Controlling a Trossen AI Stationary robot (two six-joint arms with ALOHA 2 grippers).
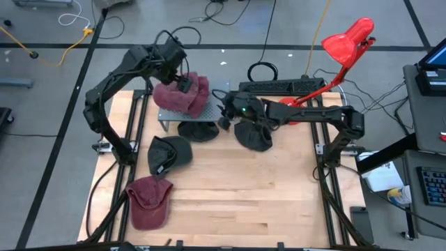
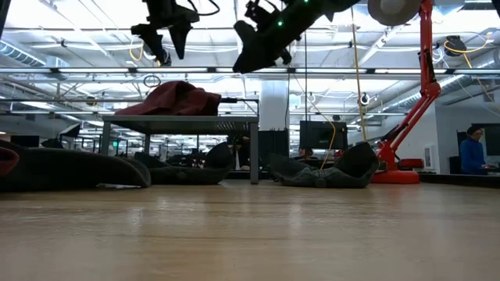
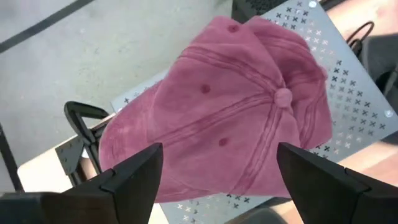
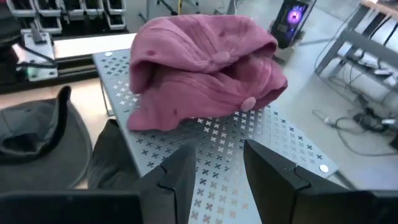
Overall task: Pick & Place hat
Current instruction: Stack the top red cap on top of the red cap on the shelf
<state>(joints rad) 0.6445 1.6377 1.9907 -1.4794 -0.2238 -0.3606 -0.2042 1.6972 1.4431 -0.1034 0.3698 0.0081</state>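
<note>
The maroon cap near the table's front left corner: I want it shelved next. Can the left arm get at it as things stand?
Probably yes: the maroon cap lies uncovered on the left arm's side, and the left gripper, jaws open and empty, hovers above the caps on the shelf.

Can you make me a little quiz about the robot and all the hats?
1. True or false: the pink hats lie on the metal shelf.
2. How many hats lie on the wooden table in front of the shelf, nearer the camera's bottom edge: one, two or five?
3. Which pincer hangs right above the pink hats, with nothing in it?

Key
1. True.
2. Two: a dark hat and a red hat.
3. The left pincer, fingers apart.
</note>
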